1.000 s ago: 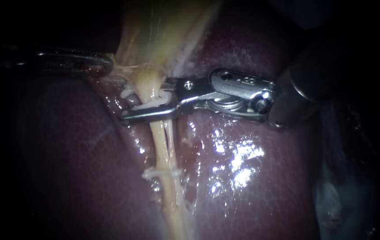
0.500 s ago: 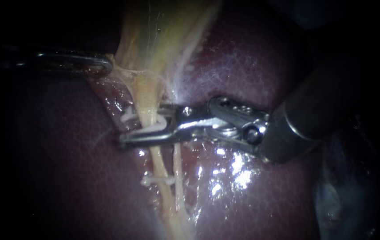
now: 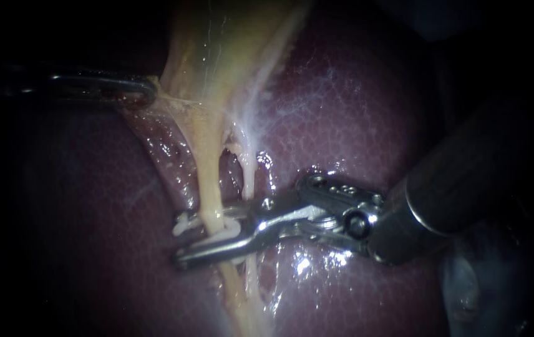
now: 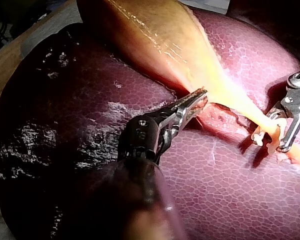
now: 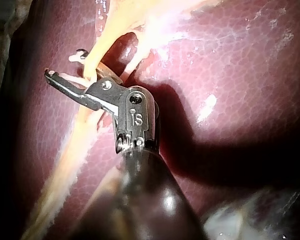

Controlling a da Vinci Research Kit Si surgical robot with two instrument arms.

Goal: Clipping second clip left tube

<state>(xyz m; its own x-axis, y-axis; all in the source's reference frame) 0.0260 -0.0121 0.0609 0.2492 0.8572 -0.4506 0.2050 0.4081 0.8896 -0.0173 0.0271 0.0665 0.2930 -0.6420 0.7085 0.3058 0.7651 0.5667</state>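
Right instrument [image 3: 214, 237] open across the left tube [image 3: 208, 181].
Its jaws hold an open white clip [image 3: 183, 223] around it; left instrument [image 3: 145, 92] jaws pinch the gallbladder [image 3: 217, 56].

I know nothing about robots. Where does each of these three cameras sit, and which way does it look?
Endoscope view: close to the tissue, facing the liver and left tube; left instrument enters from left, right instrument from right.
Left wrist view: on the left arm, looking along its own shaft to jaws shut on the gallbladder.
Right wrist view: on the right arm, looking along its shaft to jaws holding an open clip round the left tube.
Shared: all three show the clip.
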